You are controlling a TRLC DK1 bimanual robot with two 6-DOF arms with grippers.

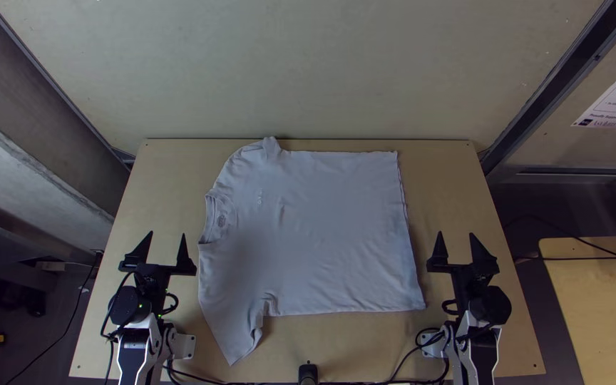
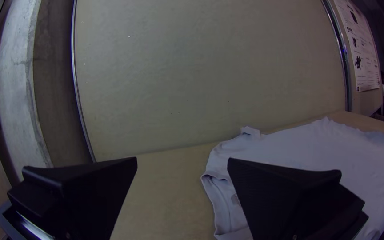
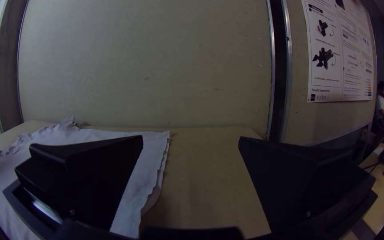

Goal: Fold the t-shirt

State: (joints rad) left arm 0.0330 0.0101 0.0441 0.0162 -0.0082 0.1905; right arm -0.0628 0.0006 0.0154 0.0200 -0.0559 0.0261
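Begin at near left with the left gripper [image 1: 167, 234], fingers apart, empty. Next, find the t-shirt [image 1: 315, 235] spread across the middle of the table [image 1: 336, 342], with collar [image 1: 229, 214] to the left. Could fold crooked if pinched by the top layer alone, or skew if pulled by the creased near sleeve [image 1: 238, 339]. At near right, find the right gripper [image 1: 456, 233], fingers parted. Count two grippers, one t-shirt, one collar, one table.
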